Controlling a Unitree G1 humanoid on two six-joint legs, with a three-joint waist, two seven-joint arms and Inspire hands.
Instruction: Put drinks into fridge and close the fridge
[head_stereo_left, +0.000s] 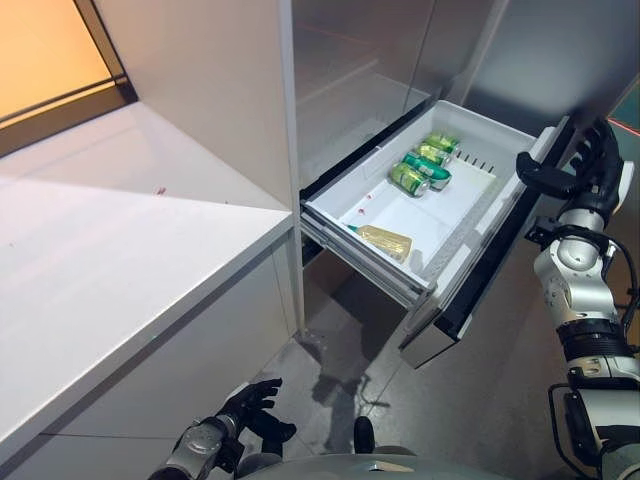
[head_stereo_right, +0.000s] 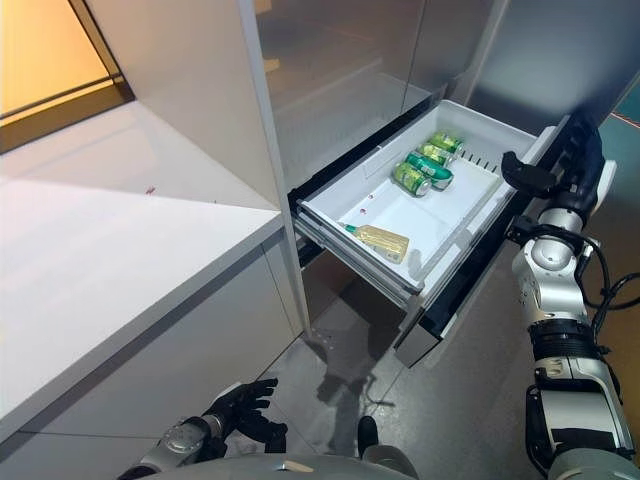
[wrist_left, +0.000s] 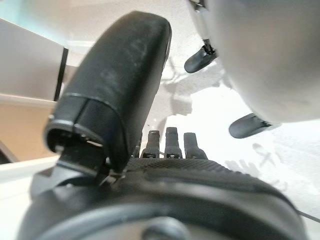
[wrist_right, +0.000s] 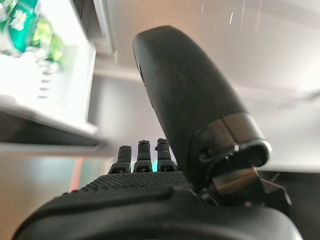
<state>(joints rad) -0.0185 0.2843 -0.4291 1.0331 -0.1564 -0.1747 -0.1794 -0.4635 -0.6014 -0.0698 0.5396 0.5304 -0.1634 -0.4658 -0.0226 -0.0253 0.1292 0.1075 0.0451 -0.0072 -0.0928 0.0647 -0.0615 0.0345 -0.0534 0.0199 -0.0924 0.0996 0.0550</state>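
Note:
The fridge's bottom drawer (head_stereo_left: 345, 192) stands pulled out, a white tub with a dark front panel (head_stereo_left: 482, 285). A cluster of green drink cans (head_stereo_left: 424, 165) lies on its side at the tub's far end, also showing as cans (wrist_right: 22, 20) in the right wrist view. My right hand (head_stereo_left: 582, 170) is raised at the outer side of the front panel's far corner, open, its thumb reaching toward the panel's top edge; whether it touches is unclear. My left hand (head_stereo_left: 252, 408) hangs low by the floor under the counter, open and holding nothing.
A yellowish bottle (head_stereo_left: 387, 241) lies at the tub's near end. A white counter (head_stereo_left: 120, 250) fills the left side, its edge close to the drawer's near corner. The steel upper fridge door (head_stereo_left: 370, 60) is shut above the drawer. Grey floor lies below.

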